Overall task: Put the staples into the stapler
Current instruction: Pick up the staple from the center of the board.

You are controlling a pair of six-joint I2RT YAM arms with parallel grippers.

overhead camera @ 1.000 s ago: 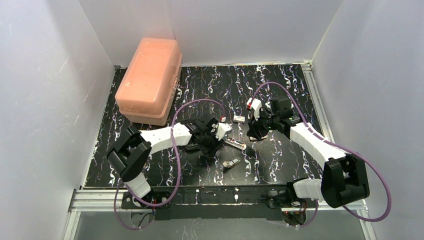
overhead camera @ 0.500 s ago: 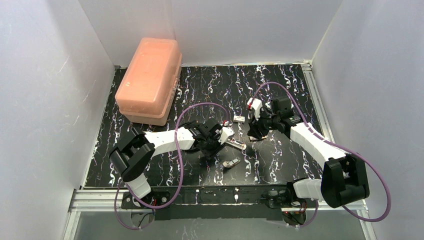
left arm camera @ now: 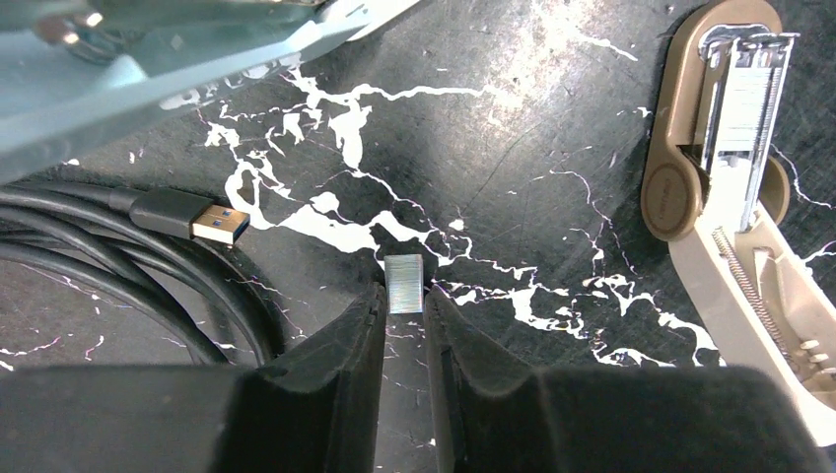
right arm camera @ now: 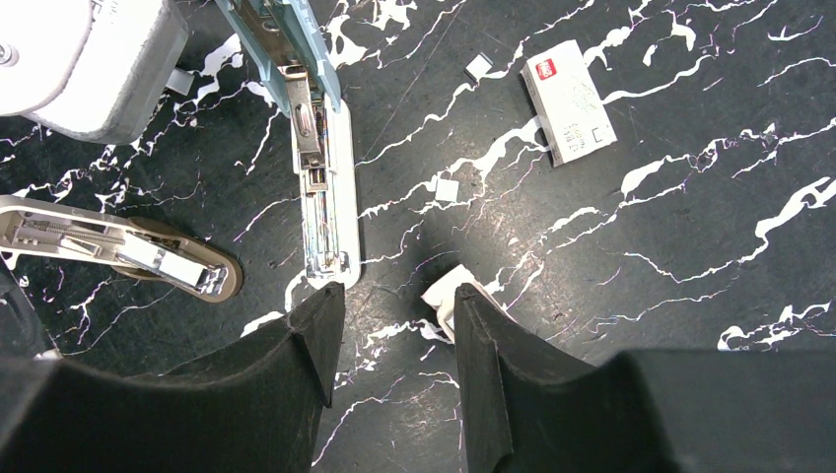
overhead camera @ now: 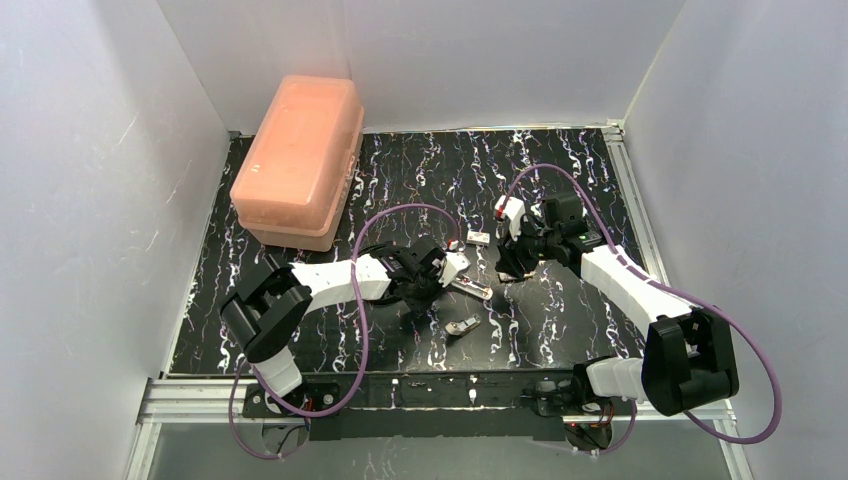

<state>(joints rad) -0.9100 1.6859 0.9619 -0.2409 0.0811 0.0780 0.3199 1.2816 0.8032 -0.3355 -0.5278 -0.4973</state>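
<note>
Lying flat on the black, white-veined desk, the staples are a tiny silvery strip with their near end in the mouth of the left pincer. Its two dark fingers stand narrowly apart on either side of the strip, and it is not clear whether they press it. The stapler, light blue with a silver channel, lies hinged open just beside this spot, between the two arms, and shows as a blue blur at the top left of the left wrist view. A second, tan stapler lies open near the strip on the other side, a row of staples and a thin spring showing inside it. A black cable with a gold USB plug curls close to the left pincer. The right pincer hangs over the desk at the end of the blue stapler, jaws apart and holding nothing. A small white box with a red mark rests farther off, and a large pink lidded box sits at the desk's far left corner.
</note>
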